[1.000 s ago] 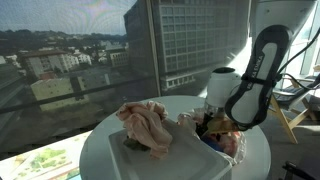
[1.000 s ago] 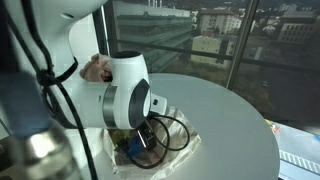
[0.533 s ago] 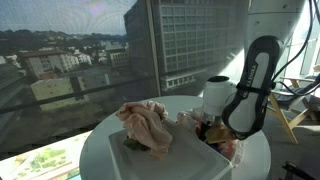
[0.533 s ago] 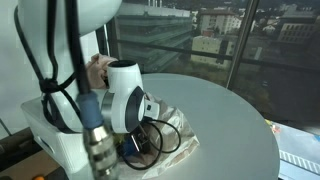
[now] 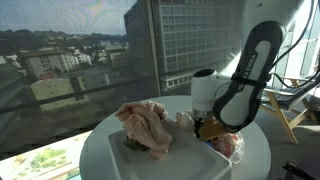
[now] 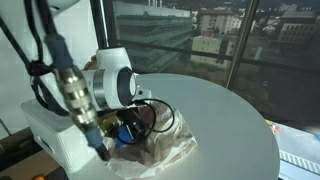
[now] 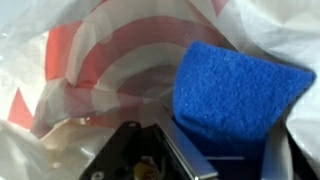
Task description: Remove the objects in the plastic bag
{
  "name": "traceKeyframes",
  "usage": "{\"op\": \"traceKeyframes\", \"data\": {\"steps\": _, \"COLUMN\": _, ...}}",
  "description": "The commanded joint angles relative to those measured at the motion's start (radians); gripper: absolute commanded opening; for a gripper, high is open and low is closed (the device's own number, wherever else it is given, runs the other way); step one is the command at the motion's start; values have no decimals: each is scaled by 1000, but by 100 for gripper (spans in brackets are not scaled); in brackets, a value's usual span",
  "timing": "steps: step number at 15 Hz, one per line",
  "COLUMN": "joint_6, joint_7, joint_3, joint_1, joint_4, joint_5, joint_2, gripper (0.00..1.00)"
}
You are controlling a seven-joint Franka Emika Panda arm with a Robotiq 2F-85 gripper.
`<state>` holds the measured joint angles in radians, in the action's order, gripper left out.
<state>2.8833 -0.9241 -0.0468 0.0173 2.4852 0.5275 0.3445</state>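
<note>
Lying right against the gripper [image 7: 226, 163], blue sponge [image 7: 240, 95] inside plastic bag [image 7: 285, 30].

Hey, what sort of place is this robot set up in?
Likely an upper-floor office or lab in a city high-rise: floor-to-ceiling glass windows look out on tall grey buildings, and a round white table holds a crinkled white plastic bag.

Plastic bag [image 7: 95, 60] film crowds the pincer [image 7: 165, 145] on both sides; a blue sponge [image 7: 240, 95] sits between its fingers; a crumpled cloth [image 5: 146, 124] lies well aside; past the bag, open table [image 6: 225, 120]
</note>
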Motion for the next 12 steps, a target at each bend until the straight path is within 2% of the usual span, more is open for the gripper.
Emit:
{"op": "traceKeyframes", "data": {"steps": 1, "joint_6": -180, "joint_7": -45, "joint_3": 6, "joint_1": 52, "joint_4": -13, "joint_5": 2, "joint_2": -113, "gripper": 12}}
{"op": "traceKeyframes", "data": {"steps": 2, "joint_6": -226, "joint_7": -39, "joint_3": -5, "joint_1": 51, "joint_4": -18, "joint_5": -16, "joint_2": -134, "gripper": 14}}
{"op": "traceKeyframes", "data": {"steps": 3, "joint_6": -272, "joint_7": 1, "joint_3": 37, "joint_1": 108, "joint_4": -22, "joint_5": -84, "joint_2": -159, "gripper": 16}}
{"op": "traceKeyframes", "data": {"steps": 12, "joint_6": -656, "joint_7": 4, "joint_3": -35, "joint_1": 126, "joint_4": -94, "joint_5": -234, "joint_2": -372, "gripper": 13}}
